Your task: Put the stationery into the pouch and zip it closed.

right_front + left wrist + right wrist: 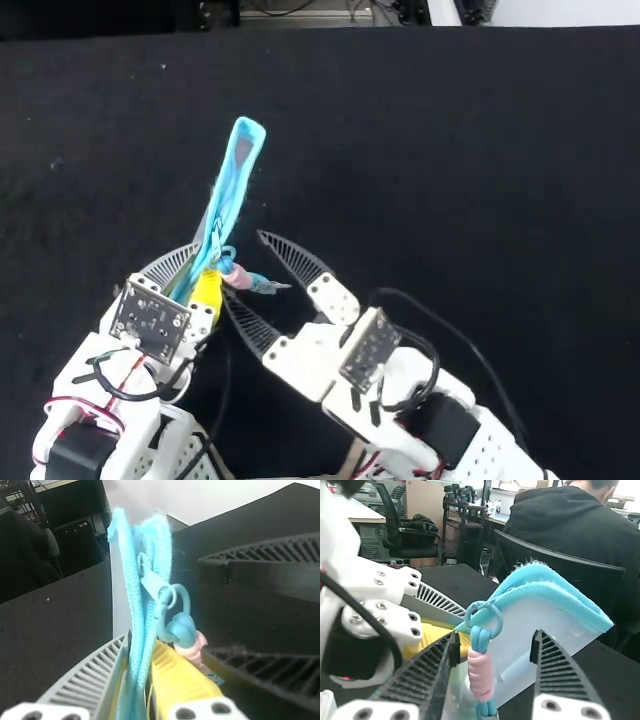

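Pouch [228, 190] held up on its thin edge by the left gripper [195, 275], with the zip string hanging between the right gripper's open fingers.

The left gripper is clamped tight on the low end of the pouch, and the rest sticks up and away past its fingertips. The right gripper [250, 275] sits just beside it with its fingers wide apart, one on each side of the blue and pink zip string [480, 665], not touching it yet. I think the string could slip out when the fingers close, because it is thin and it dangles. A hard tug could also drag the pouch out of the left gripper or fold it over. I cannot tell how far the zip is shut.
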